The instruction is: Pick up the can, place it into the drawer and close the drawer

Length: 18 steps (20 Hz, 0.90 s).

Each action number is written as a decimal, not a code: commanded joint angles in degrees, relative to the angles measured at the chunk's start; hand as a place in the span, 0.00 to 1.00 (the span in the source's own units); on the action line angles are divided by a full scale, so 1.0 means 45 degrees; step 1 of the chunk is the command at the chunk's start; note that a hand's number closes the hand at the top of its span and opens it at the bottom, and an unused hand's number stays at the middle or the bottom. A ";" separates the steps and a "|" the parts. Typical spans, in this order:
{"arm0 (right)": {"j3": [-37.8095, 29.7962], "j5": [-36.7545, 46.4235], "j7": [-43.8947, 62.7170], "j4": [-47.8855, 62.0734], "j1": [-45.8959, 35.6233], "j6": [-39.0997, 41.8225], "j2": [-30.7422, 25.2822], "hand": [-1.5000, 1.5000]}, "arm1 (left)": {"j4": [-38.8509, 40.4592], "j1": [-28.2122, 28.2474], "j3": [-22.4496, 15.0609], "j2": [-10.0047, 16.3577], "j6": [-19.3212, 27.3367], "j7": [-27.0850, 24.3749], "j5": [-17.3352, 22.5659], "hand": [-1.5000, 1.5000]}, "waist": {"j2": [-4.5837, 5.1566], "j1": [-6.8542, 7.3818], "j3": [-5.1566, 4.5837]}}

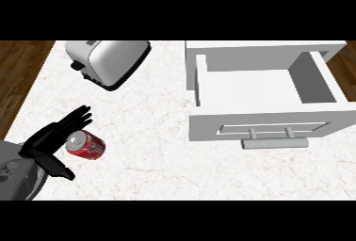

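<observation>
A red can (87, 145) stands upright on the white marble counter at the lower left. My left hand (44, 141) is right beside it on its left, open, with straight fingers pointing up-right past the can's top and the thumb stretched out below it. The can's silver end faces up; whether the hand and the can touch I cannot tell. The white drawer (208, 126) stands pulled open at the right, with nothing inside, and its grey bar handle (274, 142) faces me. My right hand is out of the picture.
A silver toaster (110, 59) stands at the back left of the counter. Bare marble (149, 141) lies between the can and the drawer front. Wooden floor shows past the counter's left edge (21, 70).
</observation>
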 commanded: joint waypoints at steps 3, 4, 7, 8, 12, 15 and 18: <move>0.0112 -0.0029 0.0686 -0.0573 -0.0030 -0.0208 0.0208 0.00 | 0.2568 -0.0754 0.0222 0.0376 -0.1137 -0.1582 -0.0331 0.00 | 0.0158 -0.0039 -0.0206; -0.0255 -0.0264 0.0226 0.0244 -0.0332 0.0142 -0.0186 0.00 | 0.2897 -0.0518 0.0129 0.0640 -0.1258 -0.1976 -0.0567 0.00 | 0.0188 -0.0072 -0.0211; -0.0012 -0.0065 0.0580 -0.0452 -0.0065 -0.0115 0.0332 0.00 | 0.3396 -0.1028 0.0078 -0.0014 -0.0999 -0.2055 -0.0541 0.00 | 0.0172 -0.0064 -0.0209; -0.0406 -0.0569 0.0897 -0.0621 -0.0050 -0.0138 -0.0041 0.00 | 0.3282 -0.0817 -0.0340 -0.0366 -0.0747 -0.2384 -0.0976 0.00 | 0.0146 -0.0035 -0.0206; -0.0498 -0.0751 0.0853 -0.0889 0.0357 0.0214 0.0245 0.00 | 0.4319 -0.1316 0.0058 -0.0188 -0.1150 -0.2406 -0.0627 0.00 | 0.0140 -0.0077 -0.0204; -0.0457 -0.0141 0.0192 -0.0039 0.0014 0.0700 0.0226 0.00 | 0.4972 -0.1971 0.0189 -0.0645 -0.0685 -0.2016 -0.0553 0.00 | 0.0174 -0.0130 -0.0203; -0.0228 -0.0262 0.0682 -0.0307 0.0168 0.0645 0.0357 0.00 | 0.4816 -0.1831 0.0020 -0.0625 -0.1722 -0.1963 -0.0479 1.00 | 0.0153 -0.0076 -0.0203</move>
